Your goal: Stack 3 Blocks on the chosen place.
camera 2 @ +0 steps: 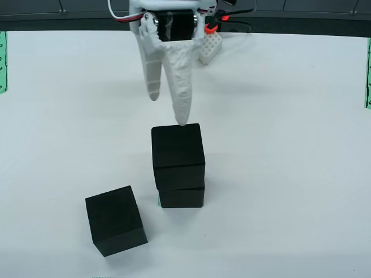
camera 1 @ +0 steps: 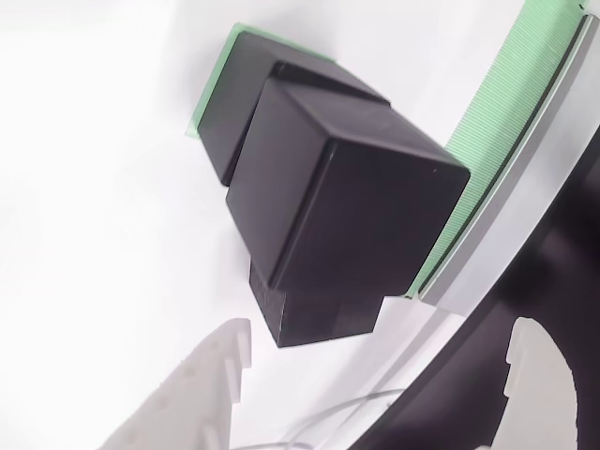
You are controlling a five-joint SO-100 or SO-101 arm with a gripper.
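Note:
Two black blocks stand stacked: the upper block [camera 2: 178, 152] [camera 1: 347, 197] sits slightly askew on the lower block [camera 2: 181, 197] [camera 1: 239, 103]. A thin edge of the chosen place [camera 2: 158, 200] [camera 1: 208, 94], green and striped, peeks out under the lower one. A third block [camera 2: 116, 220] rests alone on the table, front left of the stack. My white gripper [camera 2: 168, 107] [camera 1: 375, 403] hangs open just above and behind the stack with nothing between its fingers. One fingertip [camera 2: 183, 119] is close over the upper block's back edge.
A long green striped band [camera 1: 506, 103] runs beside a grey rail and a large black panel [camera 1: 553, 309] in the wrist view. The white table [camera 2: 278, 174] has free room right of the stack. Green strips [camera 2: 367, 75] mark the side edges.

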